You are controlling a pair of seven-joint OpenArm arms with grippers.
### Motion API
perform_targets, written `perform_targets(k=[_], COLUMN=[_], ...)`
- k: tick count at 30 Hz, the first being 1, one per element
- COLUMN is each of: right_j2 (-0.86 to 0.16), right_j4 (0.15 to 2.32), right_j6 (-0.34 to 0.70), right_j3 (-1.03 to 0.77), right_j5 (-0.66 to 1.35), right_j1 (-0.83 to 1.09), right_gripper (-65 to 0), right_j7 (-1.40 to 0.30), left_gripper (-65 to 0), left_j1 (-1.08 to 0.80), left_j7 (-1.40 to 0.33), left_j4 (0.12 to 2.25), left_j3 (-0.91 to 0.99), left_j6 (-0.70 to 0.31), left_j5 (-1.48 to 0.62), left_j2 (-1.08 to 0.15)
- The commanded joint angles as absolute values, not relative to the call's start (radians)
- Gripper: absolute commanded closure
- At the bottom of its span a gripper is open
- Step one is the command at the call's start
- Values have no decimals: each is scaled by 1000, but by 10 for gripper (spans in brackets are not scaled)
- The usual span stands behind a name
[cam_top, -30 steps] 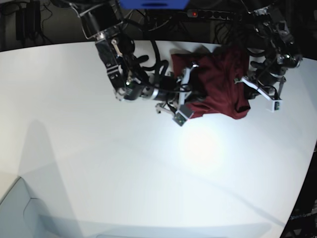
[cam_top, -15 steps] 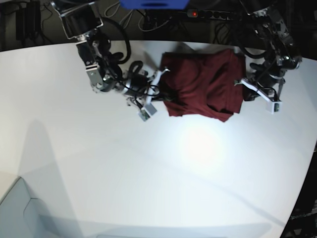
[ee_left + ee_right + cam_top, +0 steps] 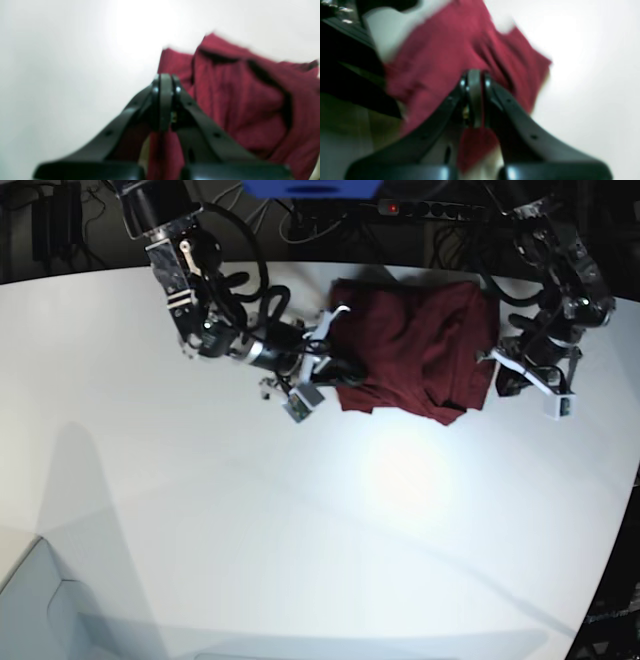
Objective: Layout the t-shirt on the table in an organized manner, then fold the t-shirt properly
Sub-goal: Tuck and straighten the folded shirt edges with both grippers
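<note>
Base view shows the t-shirt (image 3: 418,350) bunched in a crumpled maroon heap at the far edge of the table (image 3: 300,540), just below the dark clutter behind that edge. Compared with a second ago, the heap has shifted toward the right gripper's (image 3: 318,375) side and flattened a little; half a second ago that gripper sat slightly farther out from the cloth, and now it is drawn in against the shirt's near corner. The left gripper (image 3: 528,378) has stayed at about the same height along the opposite side of the shirt.

Both sets of jaws are pressed fully together. In the left wrist view, red fabric lies beneath the left gripper's fingers (image 3: 165,105), so it appears to hold nothing. The right wrist view shows the same: cloth lies under the right gripper's closed tips (image 3: 474,97).

As a judgement, the tugging has spread little yet; the shirt remains wadded, so the laying-out step is barely under way and folding is far off.
</note>
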State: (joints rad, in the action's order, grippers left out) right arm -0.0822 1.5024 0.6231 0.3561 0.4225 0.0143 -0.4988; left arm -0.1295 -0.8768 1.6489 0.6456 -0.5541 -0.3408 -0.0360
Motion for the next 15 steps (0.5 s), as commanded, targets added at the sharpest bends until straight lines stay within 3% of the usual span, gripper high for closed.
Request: perform_targets(k=[1, 6, 13, 15], right_j2=[-82, -97, -107, -114], right_j4=[1547, 1613, 1615, 1615], right_j6=[631, 631, 631, 631], right_j3=[355, 355, 355, 355], right_j5=[443, 443, 443, 443], right_j1=[4, 27, 28, 28], right_gripper=[0, 0, 0, 0], right_j7=[-475, -476, -476, -476], left_gripper=[-5, -40, -323, -377], left_j1=[-128, -147, -180, -183], left_j7=[-863, -938, -983, -983], left_j4=[1689, 1738, 1727, 1724], left_j3=[644, 630, 630, 630], left_j6=[-561, -561, -561, -561], left_j5=[-357, -427, -490, -489], left_j2=[-41, -44, -42, -36])
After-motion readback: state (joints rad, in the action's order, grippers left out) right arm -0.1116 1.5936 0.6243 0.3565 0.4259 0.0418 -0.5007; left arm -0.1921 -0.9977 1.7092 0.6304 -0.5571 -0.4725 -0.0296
